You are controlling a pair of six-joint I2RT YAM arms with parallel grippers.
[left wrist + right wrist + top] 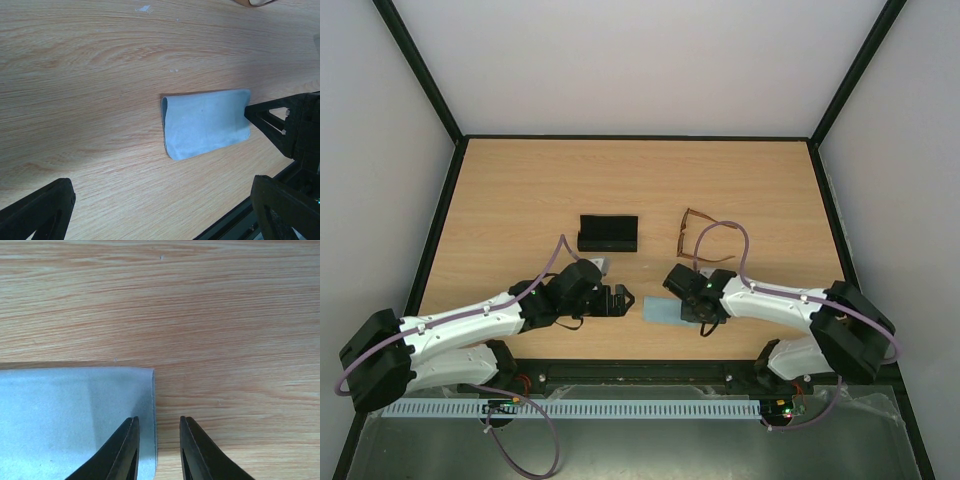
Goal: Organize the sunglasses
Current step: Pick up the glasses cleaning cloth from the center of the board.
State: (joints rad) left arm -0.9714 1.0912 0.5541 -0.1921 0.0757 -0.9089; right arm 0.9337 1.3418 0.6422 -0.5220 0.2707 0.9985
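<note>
Along the near edge of the worktop a black rail runs between the two arm bases. Just beyond it the left gripper lies low over bare wood, its fingers spread wide and holding nothing. It faces a light blue cloth that lies flat a short way ahead.

The right gripper hovers at the cloth's other end. Its fingers are narrowly parted, with a slim gap between them. One finger is over the cloth's edge and the other is over wood; I cannot tell whether they touch the cloth.

Open wood surrounds the cloth on the other sides.

Farther back, the sunglasses lie on the worktop, well apart from the right gripper and roughly straight beyond it. In the top view the right arm's purple cable arcs across them. A black case stands to their left, with a clear gap between.

Behind both, a wide stretch of wood reaches the far edge, which a black frame borders.
</note>
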